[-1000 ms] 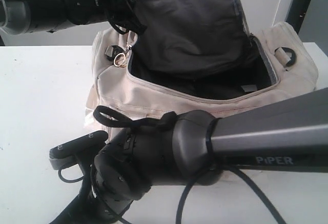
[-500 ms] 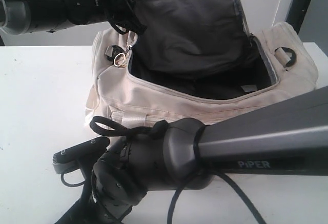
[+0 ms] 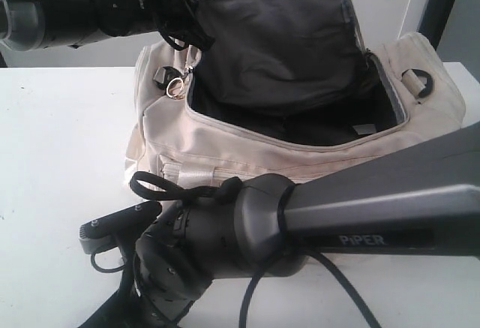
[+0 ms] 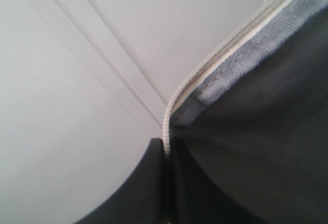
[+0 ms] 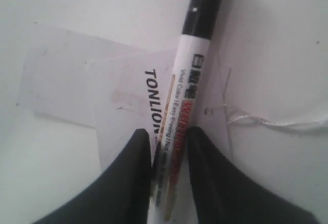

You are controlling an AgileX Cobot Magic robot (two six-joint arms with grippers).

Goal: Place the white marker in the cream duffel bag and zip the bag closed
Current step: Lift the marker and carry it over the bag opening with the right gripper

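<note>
Exterior view: cream duffel bag [image 3: 225, 136] on worktop [image 3: 60, 155], mouth open; left end effector [image 3: 184, 20] clamps flap [image 3: 277, 43] upright; marker unseen behind right arm [image 3: 360, 208].
Left wrist view: zip edge [image 4: 215, 49] + dark lining pinched beside black finger [image 4: 148, 183].
Right wrist view: white marker [image 5: 187, 80] lies on paper tag [image 5: 123, 111]; right end effector [image 5: 169, 137] closing on barrel, away from cap.
Risk: off-centre grip, marker may pivot or slip on lift; tag may drag along.

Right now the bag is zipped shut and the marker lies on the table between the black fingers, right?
Not quite. The bag is open, not zipped shut: the exterior view shows its dark inside. The rest holds: the marker lies on the table between the black fingers.
</note>
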